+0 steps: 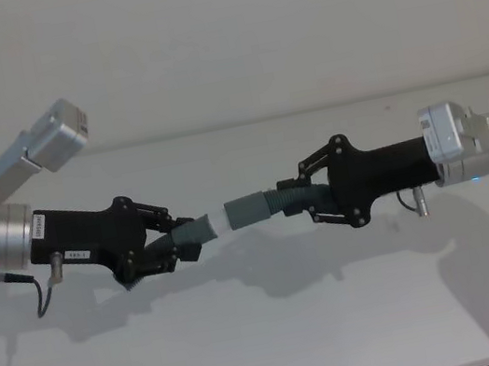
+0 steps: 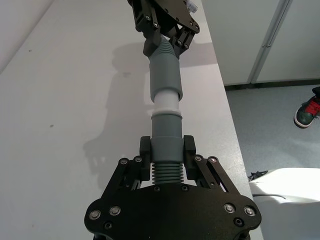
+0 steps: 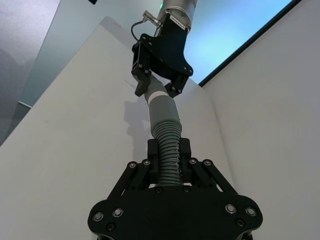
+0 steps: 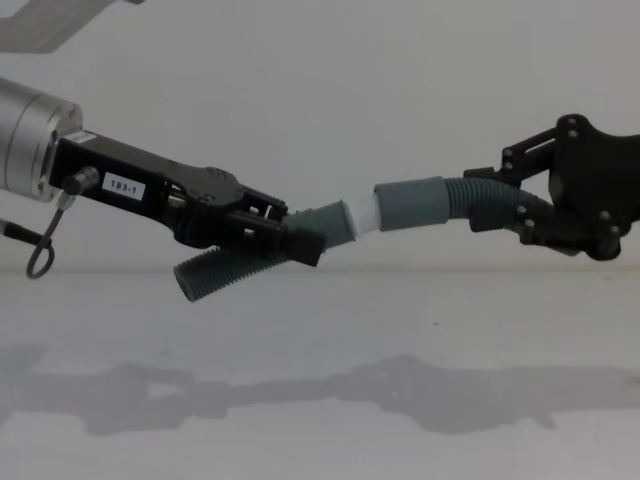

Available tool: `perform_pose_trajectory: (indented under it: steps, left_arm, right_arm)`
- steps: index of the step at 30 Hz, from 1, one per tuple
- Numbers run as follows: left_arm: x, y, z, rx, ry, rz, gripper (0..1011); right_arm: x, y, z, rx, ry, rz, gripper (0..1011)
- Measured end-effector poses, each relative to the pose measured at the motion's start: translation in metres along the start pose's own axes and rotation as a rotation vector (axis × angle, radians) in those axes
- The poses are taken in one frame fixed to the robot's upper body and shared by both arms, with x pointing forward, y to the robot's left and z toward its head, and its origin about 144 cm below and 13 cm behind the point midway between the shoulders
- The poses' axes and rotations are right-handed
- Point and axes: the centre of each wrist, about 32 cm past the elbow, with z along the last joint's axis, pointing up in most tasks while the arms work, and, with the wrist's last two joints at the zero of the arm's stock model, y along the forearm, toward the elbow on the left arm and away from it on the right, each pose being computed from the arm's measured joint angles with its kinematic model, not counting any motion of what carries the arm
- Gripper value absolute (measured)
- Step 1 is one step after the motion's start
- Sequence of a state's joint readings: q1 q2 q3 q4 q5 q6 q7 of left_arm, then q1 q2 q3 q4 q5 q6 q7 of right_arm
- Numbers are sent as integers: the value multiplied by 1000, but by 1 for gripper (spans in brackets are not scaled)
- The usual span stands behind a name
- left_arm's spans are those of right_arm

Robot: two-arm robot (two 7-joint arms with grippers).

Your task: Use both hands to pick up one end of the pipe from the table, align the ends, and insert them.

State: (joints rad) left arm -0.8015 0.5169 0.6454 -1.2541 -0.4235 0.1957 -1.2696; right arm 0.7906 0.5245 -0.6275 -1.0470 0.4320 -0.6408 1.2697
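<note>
Our left gripper (image 4: 290, 240) squeezes one bendy pipe piece (image 4: 225, 272) near its white tip (image 4: 362, 214). Our right gripper (image 4: 505, 205) squeezes the other piece (image 4: 480, 200) behind its wide cuff (image 4: 410, 203). They look light and springy, so we think holding close to the ends works best.

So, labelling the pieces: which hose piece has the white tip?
The left gripper's hose piece; its white tip meets the right piece's plain grey socket cuff.

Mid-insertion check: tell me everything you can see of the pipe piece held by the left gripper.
The left pipe piece is dark-grey corrugated hose, plastic by its look, curved, with a smooth narrow cuff ending in a white tip. The left gripper clamps it just behind the cuff, held above the table. Its free ribbed tail hangs down and back below the gripper. The white tip has entered the wider socket cuff of the other piece, which the right gripper holds; a band of white is still exposed, so it is only partly inserted.
</note>
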Motion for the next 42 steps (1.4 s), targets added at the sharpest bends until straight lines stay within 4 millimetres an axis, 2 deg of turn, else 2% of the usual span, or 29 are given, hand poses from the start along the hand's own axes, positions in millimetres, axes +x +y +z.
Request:
perform_pose_trajectory:
  steps: [42]
  left_arm:
    - [0, 0, 0, 1, 0, 0, 344]
  right_arm:
    - [8, 14, 4, 30, -2, 65, 215]
